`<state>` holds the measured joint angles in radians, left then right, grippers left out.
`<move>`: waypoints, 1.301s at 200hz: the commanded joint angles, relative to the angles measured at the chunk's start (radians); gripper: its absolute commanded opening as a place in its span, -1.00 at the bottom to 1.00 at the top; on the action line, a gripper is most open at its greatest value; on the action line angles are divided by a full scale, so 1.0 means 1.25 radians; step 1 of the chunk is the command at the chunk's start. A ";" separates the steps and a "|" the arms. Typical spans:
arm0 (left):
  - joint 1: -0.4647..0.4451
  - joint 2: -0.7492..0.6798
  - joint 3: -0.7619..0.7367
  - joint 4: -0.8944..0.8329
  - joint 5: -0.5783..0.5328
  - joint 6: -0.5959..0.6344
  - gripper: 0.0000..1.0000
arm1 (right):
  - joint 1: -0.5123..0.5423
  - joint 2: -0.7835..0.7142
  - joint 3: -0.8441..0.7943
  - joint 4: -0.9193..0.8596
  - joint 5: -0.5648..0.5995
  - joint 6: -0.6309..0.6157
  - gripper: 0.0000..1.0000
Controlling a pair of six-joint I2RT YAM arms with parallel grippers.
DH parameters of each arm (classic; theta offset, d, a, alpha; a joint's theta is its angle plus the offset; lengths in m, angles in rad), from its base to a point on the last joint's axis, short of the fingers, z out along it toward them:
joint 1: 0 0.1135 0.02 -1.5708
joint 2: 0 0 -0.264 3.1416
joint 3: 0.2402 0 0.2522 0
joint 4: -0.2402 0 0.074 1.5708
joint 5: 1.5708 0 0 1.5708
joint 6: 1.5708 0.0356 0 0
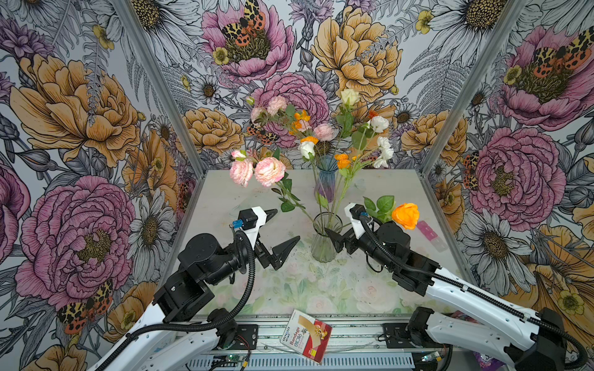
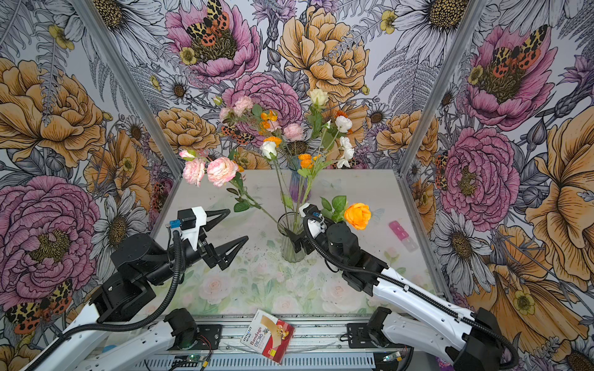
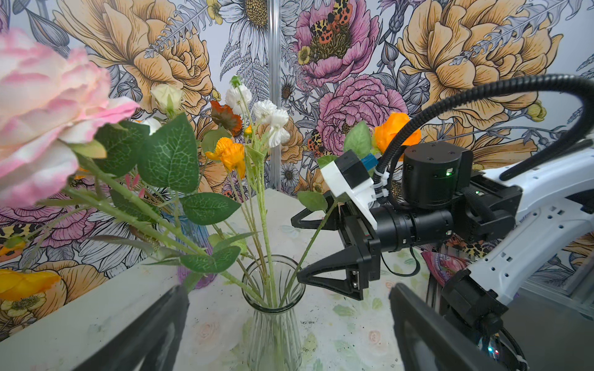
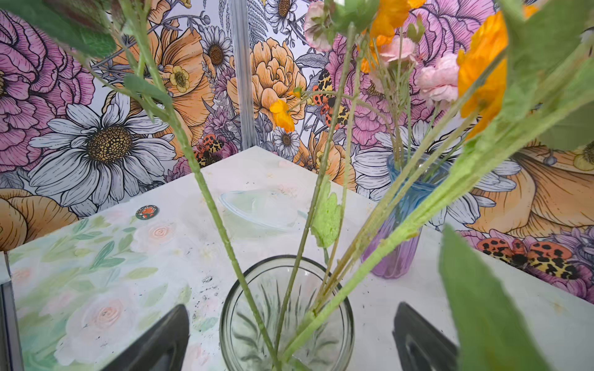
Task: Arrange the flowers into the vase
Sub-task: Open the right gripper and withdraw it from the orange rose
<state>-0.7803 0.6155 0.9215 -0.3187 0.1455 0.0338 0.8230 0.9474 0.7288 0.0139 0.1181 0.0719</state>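
Several flowers (image 1: 269, 171) in the clear vase (image 1: 323, 239) at the middle of the worktop (image 1: 369, 289), others in a blue vase (image 1: 326, 183) near the back edge, right gripper (image 3: 296, 249) spread astride the stem of the orange rose (image 1: 405, 216), left gripper (image 1: 287, 224) spread, empty.

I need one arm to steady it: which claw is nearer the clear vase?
Right. The right claw sits close beside the clear vase, at its rim, right of it in both top views; the left claw hangs apart, to its left.

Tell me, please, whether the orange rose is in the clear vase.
In: the orange rose has its stem down inside the clear vase.
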 commanded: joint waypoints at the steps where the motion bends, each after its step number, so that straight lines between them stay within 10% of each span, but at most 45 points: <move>1: 0.001 0.001 -0.011 -0.004 -0.018 0.011 0.97 | -0.006 -0.042 0.002 -0.049 -0.011 0.043 0.99; 157: 0.016 -0.013 -0.049 -0.091 -0.085 0.016 0.97 | -0.006 -0.154 0.087 -0.398 -0.012 0.169 0.99; 260: 0.149 0.018 -0.166 -0.137 -0.394 -0.187 0.98 | -0.015 -0.236 -0.066 -0.511 0.164 0.268 0.99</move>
<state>-0.6643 0.6239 0.7380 -0.4652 -0.2256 -0.0895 0.8124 0.6765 0.6811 -0.6060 0.2180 0.3614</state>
